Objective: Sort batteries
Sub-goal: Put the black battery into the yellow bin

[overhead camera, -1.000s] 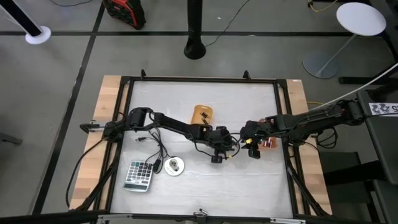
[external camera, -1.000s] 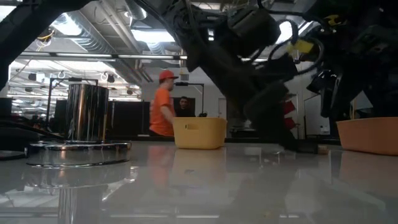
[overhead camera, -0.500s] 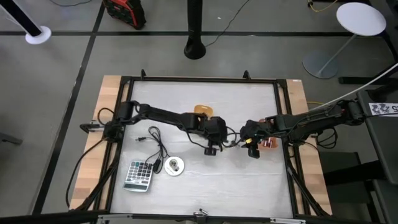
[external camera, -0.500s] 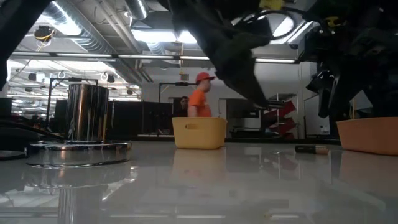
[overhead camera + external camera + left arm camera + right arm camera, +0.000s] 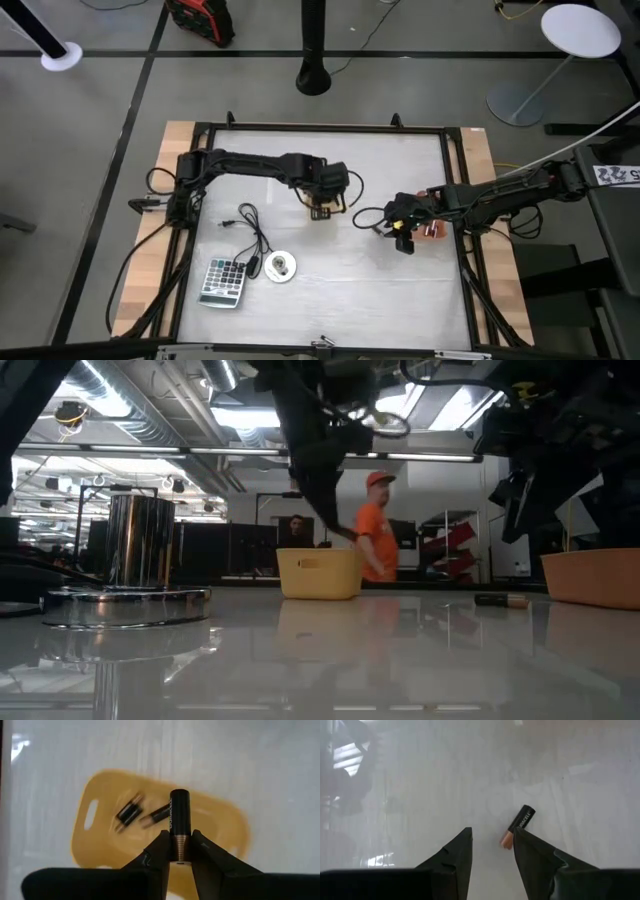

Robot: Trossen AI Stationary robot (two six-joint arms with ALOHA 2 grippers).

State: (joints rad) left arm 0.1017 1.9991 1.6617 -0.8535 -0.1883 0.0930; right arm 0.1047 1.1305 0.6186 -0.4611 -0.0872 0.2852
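The left gripper (image 5: 178, 851) pinches a battery (image 5: 179, 819) above the yellow bin (image 5: 95, 835), where two batteries (image 5: 142, 814) already lie. It should let go over the middle. The right gripper (image 5: 491, 847) hangs wide open by a loose battery (image 5: 517, 826) on the table (image 5: 420, 780) to the right.

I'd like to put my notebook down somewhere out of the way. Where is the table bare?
The near strip of the white table, right of the grey calculator and round white disc, is bare. So is the far left corner. The middle is crowded: the left fingers hold a dark battery over the yellow bin, and the right gripper hovers nearby.
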